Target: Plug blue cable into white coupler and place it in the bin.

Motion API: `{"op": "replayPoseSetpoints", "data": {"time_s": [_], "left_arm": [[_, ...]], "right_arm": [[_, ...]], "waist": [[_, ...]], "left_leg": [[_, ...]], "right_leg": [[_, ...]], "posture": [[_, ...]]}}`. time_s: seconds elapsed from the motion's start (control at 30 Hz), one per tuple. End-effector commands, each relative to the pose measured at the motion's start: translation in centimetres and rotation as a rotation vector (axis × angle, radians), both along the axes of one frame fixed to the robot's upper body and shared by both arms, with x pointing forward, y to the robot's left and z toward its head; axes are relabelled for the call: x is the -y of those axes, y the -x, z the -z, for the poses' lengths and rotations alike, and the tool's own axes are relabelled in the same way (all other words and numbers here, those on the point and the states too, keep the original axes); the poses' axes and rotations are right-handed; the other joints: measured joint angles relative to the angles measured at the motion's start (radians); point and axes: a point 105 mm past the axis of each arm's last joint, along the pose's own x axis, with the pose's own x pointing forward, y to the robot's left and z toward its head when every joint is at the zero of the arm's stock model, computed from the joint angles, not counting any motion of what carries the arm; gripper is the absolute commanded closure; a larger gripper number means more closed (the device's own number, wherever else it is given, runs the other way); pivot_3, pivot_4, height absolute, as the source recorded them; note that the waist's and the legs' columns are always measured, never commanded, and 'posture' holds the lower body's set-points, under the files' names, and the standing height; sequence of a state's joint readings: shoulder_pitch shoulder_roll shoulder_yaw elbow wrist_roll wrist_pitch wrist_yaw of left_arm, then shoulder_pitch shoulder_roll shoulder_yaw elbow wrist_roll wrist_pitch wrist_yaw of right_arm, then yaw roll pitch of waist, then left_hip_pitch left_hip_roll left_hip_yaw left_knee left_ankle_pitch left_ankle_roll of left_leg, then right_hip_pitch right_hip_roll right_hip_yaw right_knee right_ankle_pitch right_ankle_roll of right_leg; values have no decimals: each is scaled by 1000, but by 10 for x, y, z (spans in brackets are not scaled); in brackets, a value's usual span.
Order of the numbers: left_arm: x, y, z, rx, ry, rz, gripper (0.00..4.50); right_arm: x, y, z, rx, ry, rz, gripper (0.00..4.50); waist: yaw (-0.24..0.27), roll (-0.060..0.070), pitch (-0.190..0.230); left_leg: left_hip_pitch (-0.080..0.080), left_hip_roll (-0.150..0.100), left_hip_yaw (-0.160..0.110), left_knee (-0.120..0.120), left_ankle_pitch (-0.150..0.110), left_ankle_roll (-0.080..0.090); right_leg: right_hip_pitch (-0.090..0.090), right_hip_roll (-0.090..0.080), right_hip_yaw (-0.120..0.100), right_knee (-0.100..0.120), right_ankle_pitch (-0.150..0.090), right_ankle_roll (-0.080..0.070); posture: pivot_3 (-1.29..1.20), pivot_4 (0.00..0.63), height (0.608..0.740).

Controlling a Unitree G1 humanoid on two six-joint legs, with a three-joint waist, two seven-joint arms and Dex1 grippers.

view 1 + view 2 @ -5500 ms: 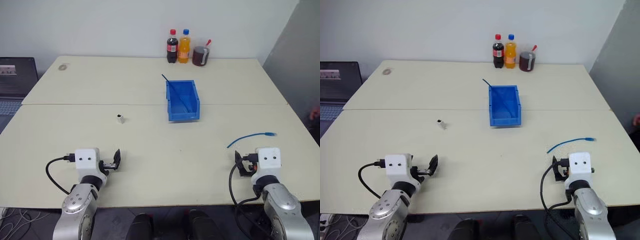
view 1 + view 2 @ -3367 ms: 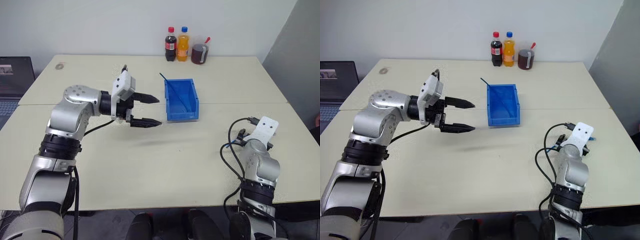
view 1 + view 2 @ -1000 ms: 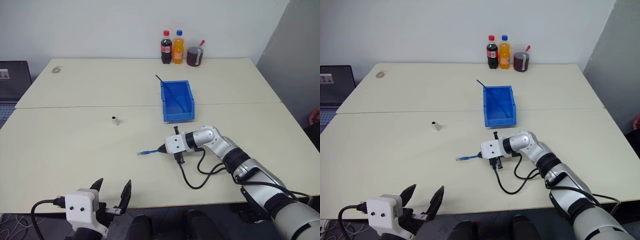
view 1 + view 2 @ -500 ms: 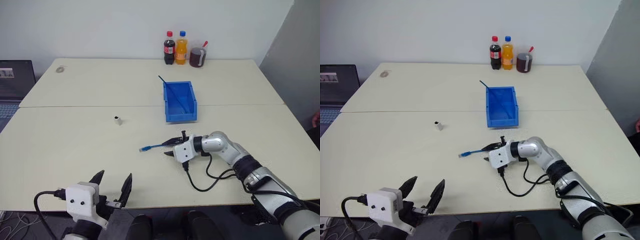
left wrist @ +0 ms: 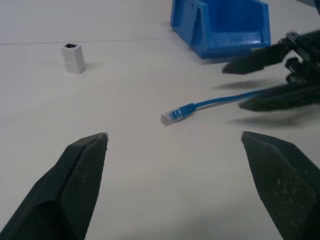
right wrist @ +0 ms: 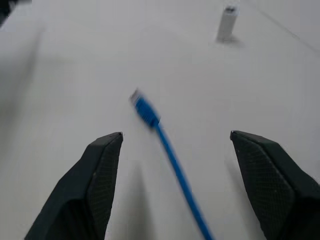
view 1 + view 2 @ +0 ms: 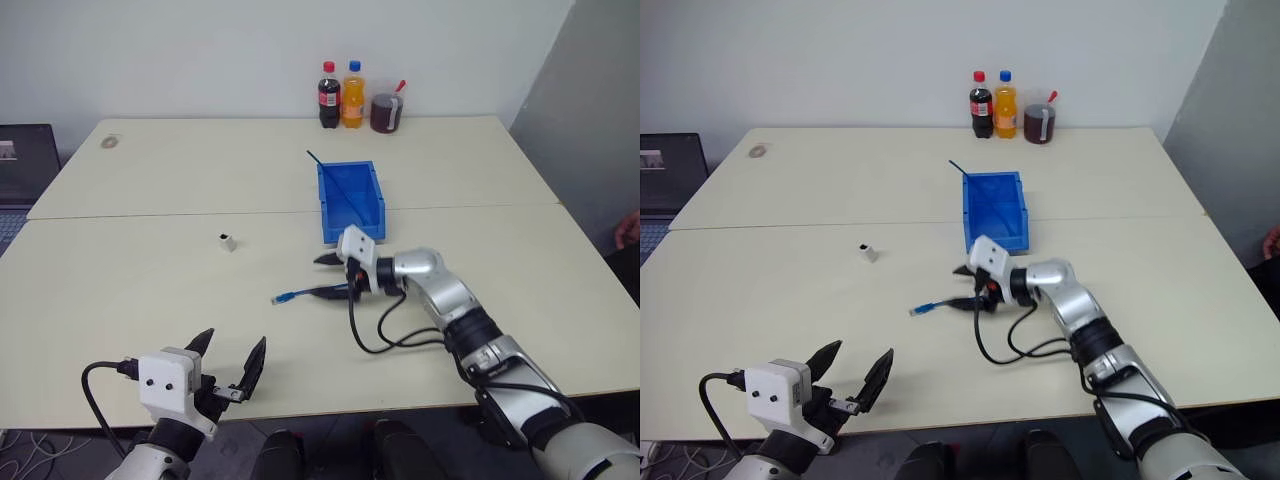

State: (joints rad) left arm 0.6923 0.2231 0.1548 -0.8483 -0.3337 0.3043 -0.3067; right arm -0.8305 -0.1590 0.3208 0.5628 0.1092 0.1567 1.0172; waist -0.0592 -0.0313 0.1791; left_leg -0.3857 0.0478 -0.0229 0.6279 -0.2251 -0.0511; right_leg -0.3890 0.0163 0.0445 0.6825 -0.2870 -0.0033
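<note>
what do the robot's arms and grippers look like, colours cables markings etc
Both arms are silver-grey metal segments with black joints. Each ends in a white boxy wrist block, the left one showing two small dark dots, carrying a gripper of two black tapered fingers with cross-hatched pads: left gripper, right gripper. A thick black cable loops from each wrist.

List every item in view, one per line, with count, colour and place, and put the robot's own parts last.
Thin light-blue cable: one, lying on the table, one end between the right gripper's fingers.
Tiny white boxy coupler: one, standing on the table left of the cable.
Bright-blue plastic bin: one, mid-table, beyond the cable.
Dark-blue thin strand: one, sticking out of the bin's far left corner.
Drink bottles: two, one dark cola, one orange, at the far edge.
Dark cup: one, beside the bottles.
Cream table: one.
Laptop: one, black, at the far left.
Left gripper: black fingers, open, at the near edge.
Right gripper: black fingers, open around the cable.
</note>
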Motion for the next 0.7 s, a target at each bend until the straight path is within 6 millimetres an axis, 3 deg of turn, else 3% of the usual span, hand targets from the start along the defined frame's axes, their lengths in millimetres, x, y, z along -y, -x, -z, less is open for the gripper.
{"op": "replayPoseSetpoints", "data": {"time_s": [0.03,0.2,0.37,0.7], "left_arm": [[-1,0,-7,22,-6,5,0],[-4,2,-8,22,-15,-12,0],[-4,5,-9,20,-15,-21,0],[-3,6,-9,15,-11,-21,0]], "right_arm": [[-2,-20,-11,17,-10,61,1997],[-4,-28,-3,61,51,55,3348],[-1,-23,13,113,114,10,4366],[2,2,33,144,117,-85,4474]], "waist": [[3,0,0],[3,0,0],[2,0,0],[3,0,0]], "left_leg": [[0,0,0,0,0,0],[-5,-2,1,0,-1,-1],[-11,-2,1,0,0,-1],[-12,-1,1,0,0,-1]], "right_leg": [[0,0,0,0,0,0],[-2,0,0,-2,1,4],[-8,0,0,-2,2,5],[-10,0,0,-1,2,5]], "posture": [[0,150,740],[0,150,740],[0,150,740],[0,150,740]]}}
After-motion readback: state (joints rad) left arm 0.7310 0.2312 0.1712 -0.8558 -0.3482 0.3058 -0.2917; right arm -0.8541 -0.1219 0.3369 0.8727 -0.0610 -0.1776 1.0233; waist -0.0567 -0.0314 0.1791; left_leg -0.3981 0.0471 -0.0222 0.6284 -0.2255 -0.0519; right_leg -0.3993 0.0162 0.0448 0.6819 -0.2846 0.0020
